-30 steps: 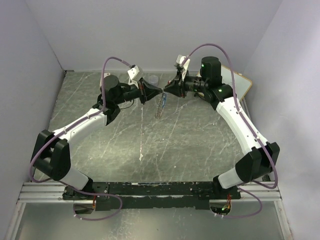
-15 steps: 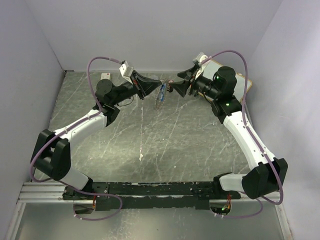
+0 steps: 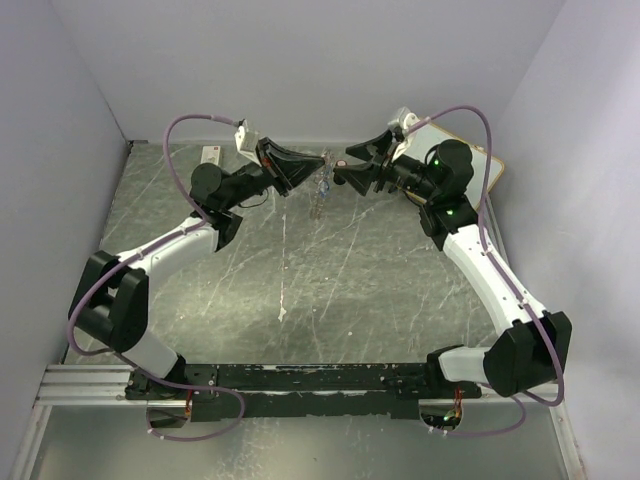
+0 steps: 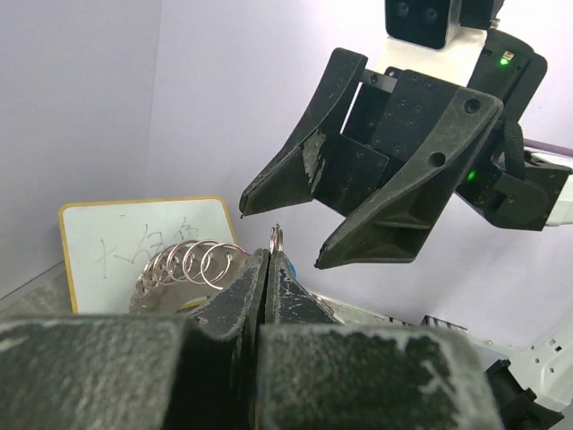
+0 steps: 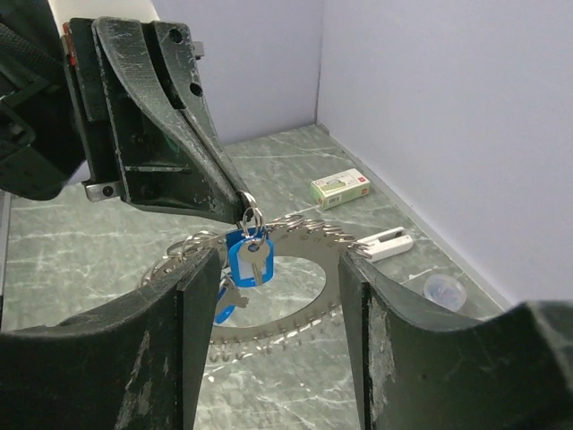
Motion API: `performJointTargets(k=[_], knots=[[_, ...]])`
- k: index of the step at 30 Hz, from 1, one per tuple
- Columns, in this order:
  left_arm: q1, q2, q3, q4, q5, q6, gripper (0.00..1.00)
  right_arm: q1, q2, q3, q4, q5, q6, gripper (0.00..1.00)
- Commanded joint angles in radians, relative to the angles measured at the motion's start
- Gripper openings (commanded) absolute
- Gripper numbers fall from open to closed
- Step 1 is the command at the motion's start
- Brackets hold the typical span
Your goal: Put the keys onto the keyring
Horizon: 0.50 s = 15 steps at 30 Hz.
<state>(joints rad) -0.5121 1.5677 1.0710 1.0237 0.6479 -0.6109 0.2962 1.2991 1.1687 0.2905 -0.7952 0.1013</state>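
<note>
A: That small clear plastic cup point(image 5: 445, 288)?
B: It sits on the green marbled table point(image 5: 98, 235); I can't tell what's inside.
A: And the round toothed grey metal keyring point(image 5: 309, 237)?
B: It hangs in the air from the left gripper point(image 5: 242, 202), which is clenched on its small loop. The blue-headed keys point(image 5: 249, 260) dangle there. The right gripper point(image 5: 277, 260) was pinched shut a second ago and is now released, its fingers either side of them.

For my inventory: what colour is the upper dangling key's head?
The key is blue; right wrist view shows it best.
</note>
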Motion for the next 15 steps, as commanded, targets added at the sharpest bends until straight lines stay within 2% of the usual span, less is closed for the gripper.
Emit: performJointTargets(k=[1, 11, 15], knots=[[0.006, 0.021, 0.013, 0.136, 0.04, -0.048, 0.07, -0.003, 0.012, 0.006, 0.055, -0.051, 0.014, 0.54], [0.006, 0.054, 0.033, 0.181, 0.108, -0.089, 0.07, -0.001, 0.062, 0.066, 0.044, -0.129, 0.01, 0.38], [0.007, 0.054, 0.033, 0.195, 0.104, -0.101, 0.07, -0.001, 0.081, 0.082, 0.03, -0.152, 0.015, 0.17]])
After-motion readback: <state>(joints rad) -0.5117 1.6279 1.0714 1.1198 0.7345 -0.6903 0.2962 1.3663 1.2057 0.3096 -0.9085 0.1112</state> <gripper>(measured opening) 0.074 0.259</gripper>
